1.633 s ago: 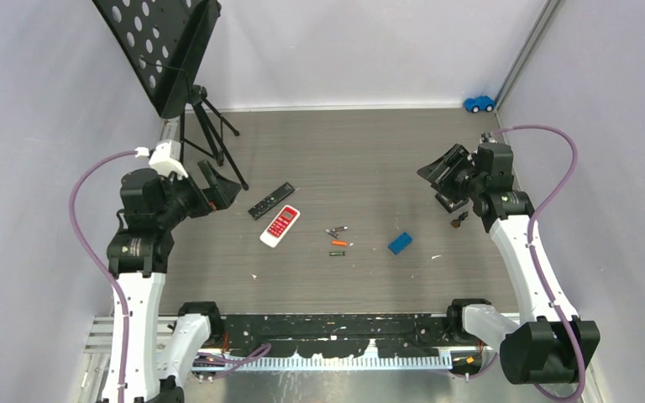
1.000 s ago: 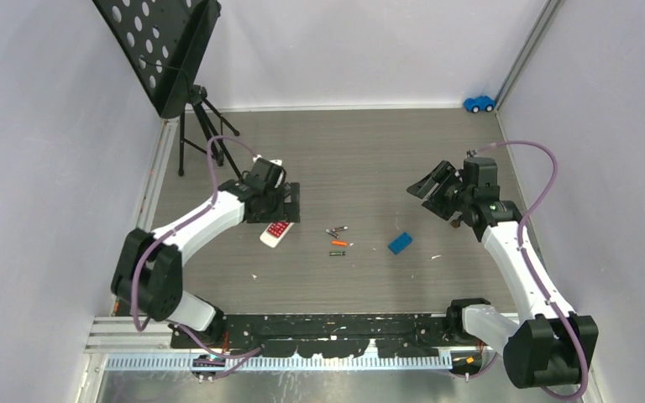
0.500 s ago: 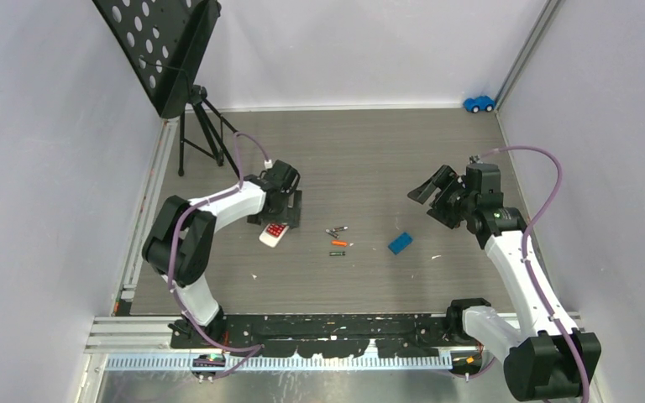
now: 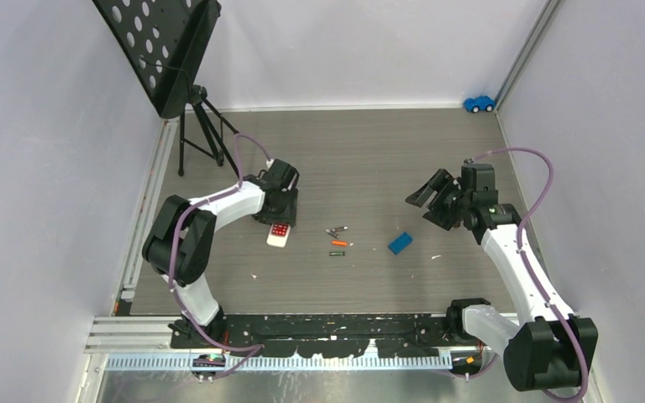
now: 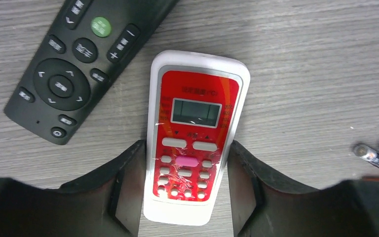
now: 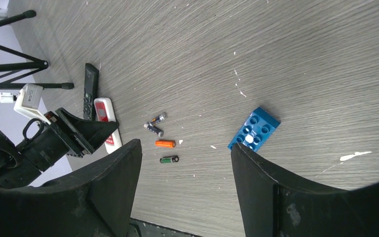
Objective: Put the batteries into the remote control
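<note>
Straddling the lower end of the red remote (image 5: 197,118), the left pincer (image 5: 186,148) is closing in on it from both sides. Its fingers (image 5: 128,187) are sitting against the two long edges, spread no wider than the case, so it looks to be gripping it. The remote is lying flat on the tabletop (image 4: 369,151) with its buttons facing up, just beside a black remote (image 5: 74,64) that the fingers are not touching. I am guessing the battery hatch is underneath, which would explain a grip on the narrow sides: from there the case can be lifted and turned over.

The batteries (image 6: 155,124) are lying loose on the tabletop to the right of the red remote, near it but apart: two dark ones touching, then an orange one (image 6: 165,143) and a green one (image 6: 169,159). The right pincer (image 6: 185,144) is hanging above the tabletop, spread wide and holding nothing, angled towards the batteries and a blue block (image 6: 253,129), seemingly waiting to fetch a battery.
</note>
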{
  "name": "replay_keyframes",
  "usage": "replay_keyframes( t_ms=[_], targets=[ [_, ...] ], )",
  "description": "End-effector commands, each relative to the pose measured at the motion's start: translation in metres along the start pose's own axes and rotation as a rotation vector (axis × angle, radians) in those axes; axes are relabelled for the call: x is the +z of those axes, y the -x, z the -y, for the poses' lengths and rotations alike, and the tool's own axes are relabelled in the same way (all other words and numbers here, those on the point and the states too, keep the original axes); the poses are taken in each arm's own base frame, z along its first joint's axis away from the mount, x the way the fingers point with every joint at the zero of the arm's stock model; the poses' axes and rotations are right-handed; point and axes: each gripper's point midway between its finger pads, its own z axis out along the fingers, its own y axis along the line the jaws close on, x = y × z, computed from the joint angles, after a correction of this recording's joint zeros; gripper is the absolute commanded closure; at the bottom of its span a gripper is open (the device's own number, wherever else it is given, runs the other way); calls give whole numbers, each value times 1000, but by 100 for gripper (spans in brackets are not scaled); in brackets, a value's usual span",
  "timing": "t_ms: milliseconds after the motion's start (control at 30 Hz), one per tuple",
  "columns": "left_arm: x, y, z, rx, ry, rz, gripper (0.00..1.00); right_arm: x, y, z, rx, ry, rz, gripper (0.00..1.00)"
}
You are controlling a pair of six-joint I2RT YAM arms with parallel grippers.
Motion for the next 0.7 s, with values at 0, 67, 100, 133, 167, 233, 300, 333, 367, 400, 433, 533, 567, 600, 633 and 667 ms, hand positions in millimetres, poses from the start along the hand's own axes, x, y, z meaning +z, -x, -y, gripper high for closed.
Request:
replay_keyframes(
  t_ms=[0, 67, 100, 133, 167, 233, 300, 333, 367, 400, 433, 533, 567, 600, 633, 667],
  targets=[
    [-17, -4, 33, -37, -175, -1, 92, 1, -5, -23, -35, 104, -34, 29],
    [-36, 6, 49, -57, -263, 30, 100, 0, -11, -38, -56, 169, -54, 29],
    [-47, 12, 55, -68, -304, 52, 100, -1, -15, -48, -71, 209, -63, 29],
    [-59, 19, 63, -82, -349, 78, 100, -2, -22, -58, -90, 252, -78, 28],
    [-71, 26, 69, -95, -389, 105, 100, -4, -26, -69, -110, 292, -82, 28],
    [-96, 39, 82, -118, -476, 158, 100, -9, -43, -94, -165, 377, -104, 26],
    [-123, 52, 94, -152, -567, 210, 100, -15, -58, -115, -203, 454, -122, 23],
    [-135, 56, 100, -166, -613, 228, 100, -18, -65, -125, -218, 492, -133, 22],
    [-147, 59, 108, -179, -670, 239, 100, -21, -71, -133, -230, 529, -143, 21],
    [-158, 63, 113, -193, -719, 254, 100, -25, -78, -141, -242, 565, -154, 20],
    [-169, 65, 119, -211, -766, 262, 100, -29, -83, -149, -250, 602, -163, 18],
    [-199, 72, 135, -253, -913, 278, 100, -42, -94, -171, -255, 715, -171, 13],
    [-210, 74, 139, -268, -960, 282, 100, -47, -96, -178, -253, 753, -167, 12],
    [-219, 75, 143, -278, -1003, 286, 100, -51, -98, -184, -248, 786, -168, 11],
    [-229, 78, 146, -286, -1047, 297, 100, -55, -100, -189, -243, 813, -169, 9],
    [-237, 80, 149, -291, -1083, 302, 100, -60, -99, -196, -236, 846, -163, 8]
  ],
)
